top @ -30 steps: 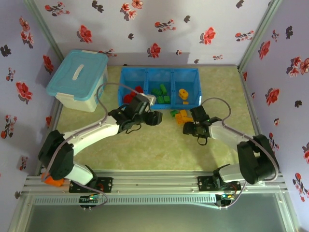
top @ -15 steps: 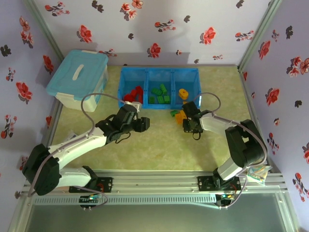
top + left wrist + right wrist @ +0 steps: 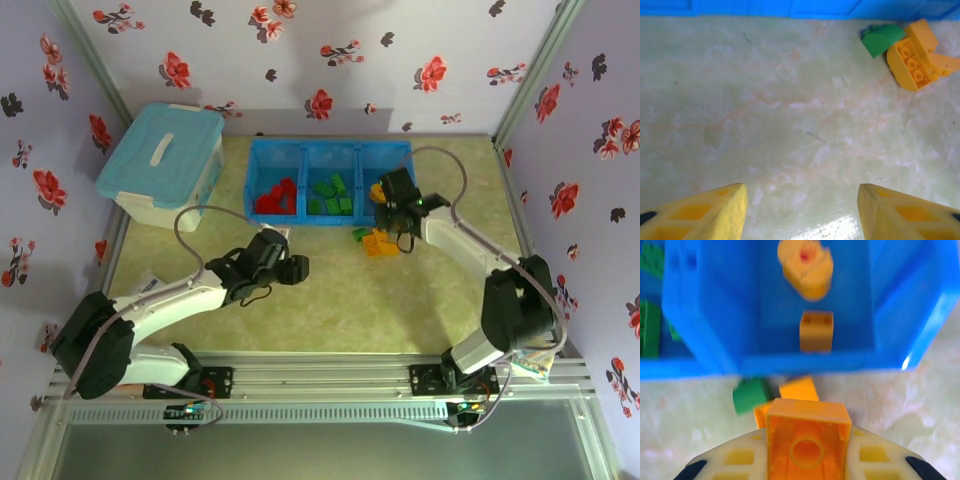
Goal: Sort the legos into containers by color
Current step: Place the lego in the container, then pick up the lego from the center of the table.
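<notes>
Roughly three loose legos [image 3: 375,242] beside three containers [image 3: 330,144]; right gripper [image 3: 807,460] clamped on one orange brick [image 3: 807,432]; left gripper [image 3: 801,200] apart.

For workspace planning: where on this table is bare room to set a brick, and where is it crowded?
Bare: the pale green tabletop between left arm and right arm, and the strip right of the long bright blue plastic tray. Crowded: the tray's front, where loose orange and green bricks lie.

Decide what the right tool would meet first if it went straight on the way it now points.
Probably the near wall of the blue tray, at its right compartment; the loose orange brick below that line may come first. Depth is unclear.
</notes>
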Controlling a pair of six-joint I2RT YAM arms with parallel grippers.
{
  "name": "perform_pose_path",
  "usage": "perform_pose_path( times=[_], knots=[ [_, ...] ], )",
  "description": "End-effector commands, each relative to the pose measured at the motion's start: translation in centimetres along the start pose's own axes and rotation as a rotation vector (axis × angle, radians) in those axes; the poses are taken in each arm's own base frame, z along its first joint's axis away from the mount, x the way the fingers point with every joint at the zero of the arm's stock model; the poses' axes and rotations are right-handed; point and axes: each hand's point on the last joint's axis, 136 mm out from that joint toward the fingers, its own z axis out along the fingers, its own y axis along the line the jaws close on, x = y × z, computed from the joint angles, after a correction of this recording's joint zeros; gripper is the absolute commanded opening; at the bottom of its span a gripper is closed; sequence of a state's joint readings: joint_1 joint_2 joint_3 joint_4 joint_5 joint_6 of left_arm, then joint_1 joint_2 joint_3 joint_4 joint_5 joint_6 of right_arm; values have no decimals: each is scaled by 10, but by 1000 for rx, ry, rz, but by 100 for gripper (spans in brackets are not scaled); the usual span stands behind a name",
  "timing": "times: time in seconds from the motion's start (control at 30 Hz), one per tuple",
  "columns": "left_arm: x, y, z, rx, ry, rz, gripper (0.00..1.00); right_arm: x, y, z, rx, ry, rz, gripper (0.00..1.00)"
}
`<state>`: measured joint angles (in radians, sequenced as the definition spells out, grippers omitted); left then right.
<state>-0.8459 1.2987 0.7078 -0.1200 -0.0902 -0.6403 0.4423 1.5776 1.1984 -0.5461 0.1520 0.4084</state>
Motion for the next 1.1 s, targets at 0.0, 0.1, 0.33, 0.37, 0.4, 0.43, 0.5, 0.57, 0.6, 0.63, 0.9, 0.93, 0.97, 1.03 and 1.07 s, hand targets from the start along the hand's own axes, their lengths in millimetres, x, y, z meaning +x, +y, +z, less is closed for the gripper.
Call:
perform_pose_path(
  times=[0.0, 0.1, 0.33, 0.37, 0.4, 0.43, 0.5, 0.57, 0.6, 0.63, 0.9, 0.93, 0.97, 1.03, 1.07],
  knots=[
    [8, -9, 4, 20, -9, -22, 59, -16, -5, 19, 44, 58, -57, 19],
    [14, -16, 3, 28, -5, -7, 59, -41, -6, 37, 50, 73, -39, 20],
    [12, -33, 9, 33, 3, 51, 59, -70, 1, 35, 41, 30, -31, 81],
    [9, -35, 12, 30, 6, 68, 59, -70, 3, 28, 34, 6, -23, 81],
    [8, -38, 16, 25, 14, 85, 60, -67, 3, 20, 23, -17, -13, 82],
    [4, -42, 19, 27, 15, 98, 60, -65, 2, 13, 14, -34, 2, 82],
    [0, -53, 31, 41, 37, 132, 60, -55, -1, -5, -10, -69, 33, 82],
    [-4, -63, 45, 49, 54, 156, 59, -43, -5, -19, -40, -98, 54, 83],
    [-7, -68, 52, 53, 63, 166, 60, -36, -7, -26, -51, -110, 57, 83],
    [-10, -71, 59, 56, 70, 172, 60, -30, -11, -32, -49, -117, 62, 84],
    [-35, -87, 119, 64, 142, 197, 59, 25, -55, -60, 15, -144, 96, 87],
    [-37, -88, 124, 61, 148, 194, 59, 30, -57, -60, 9, -146, 106, 87],
    [-37, -88, 131, 60, 161, 192, 58, 34, -57, -58, -4, -148, 120, 88],
    [-44, -91, 141, 61, 168, 190, 58, 44, -55, -51, -28, -131, 134, 87],
    [-46, -91, 146, 56, 173, 189, 59, 48, -54, -47, -35, -118, 139, 87]
  ],
)
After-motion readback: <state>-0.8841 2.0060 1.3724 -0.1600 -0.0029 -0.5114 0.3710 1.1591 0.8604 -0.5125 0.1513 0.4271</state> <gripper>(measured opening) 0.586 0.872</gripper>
